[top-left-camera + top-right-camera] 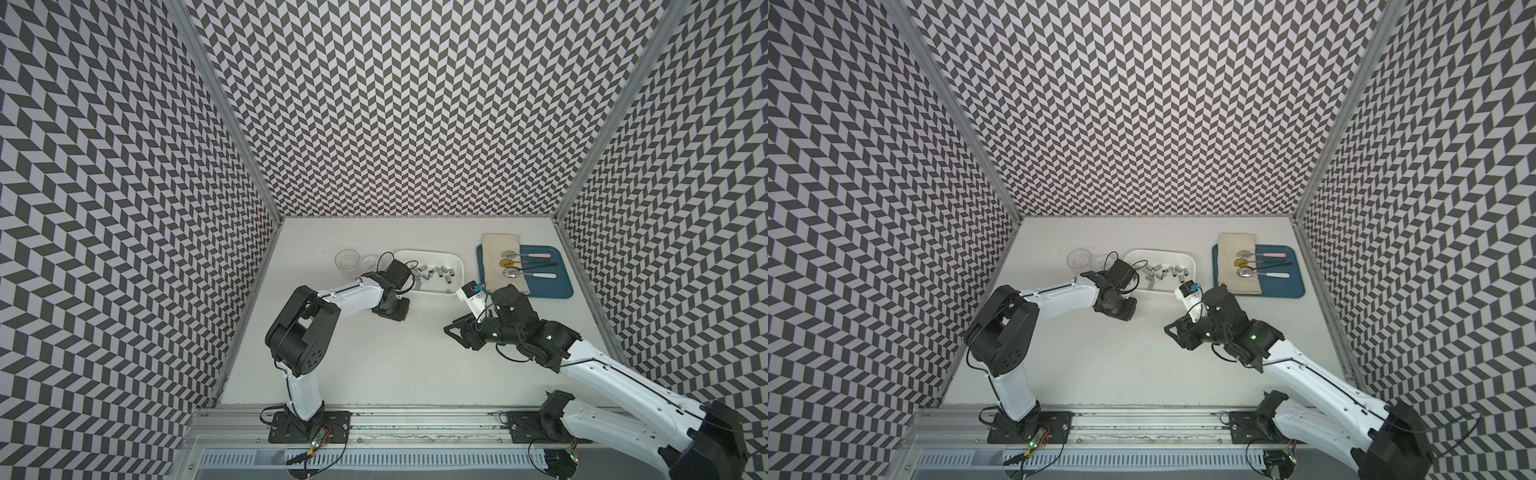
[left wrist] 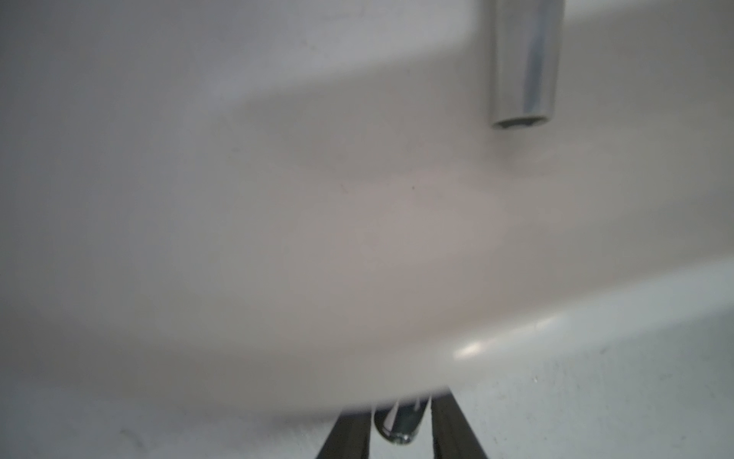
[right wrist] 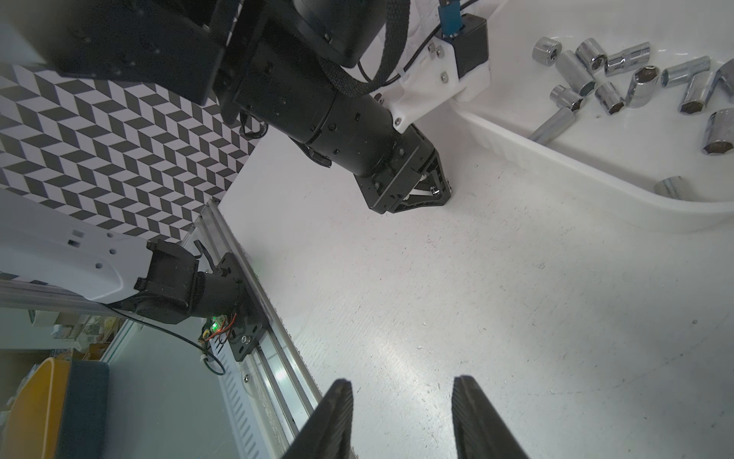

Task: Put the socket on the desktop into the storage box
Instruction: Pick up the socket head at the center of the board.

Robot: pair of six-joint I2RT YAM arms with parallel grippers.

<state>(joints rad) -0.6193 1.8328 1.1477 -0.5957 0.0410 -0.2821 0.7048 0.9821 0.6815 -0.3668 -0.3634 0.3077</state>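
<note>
My left gripper (image 2: pixel 399 437) was found lowered at the near left corner of the storage box (image 1: pixel 428 252), its body pointing down at the desktop (image 1: pixel 395 365). In the left wrist view its two dark fingers (image 2: pixel 345 437) stood close against either flank of one chrome socket (image 2: pixel 399 423). I recorded the jaws as part open around that piece, though the view was blurred. The socket sat just outside the box's rolled rim, over the desktop and not in the box. Whether its lower end rested on the surface could not be determined. Inside the box lay a scatter of loose sockets (image 3: pixel 619 79), most of them gathered about the middle of the floor. My right gripper (image 3: pixel 402 381) was held above bare desktop in front of the box's near right corner, touching nothing. Its jaws were parted, with nothing between them. In both top views it pointed across toward my left arm. Beyond the right end of the box I noted a blue tray (image 1: pixel 557 289) bearing a folded cloth (image 1: pixel 500 245) and three spoons (image 1: pixel 536 254). Off the left end of the box stood clear cups (image 1: pixel 347 259).
</note>
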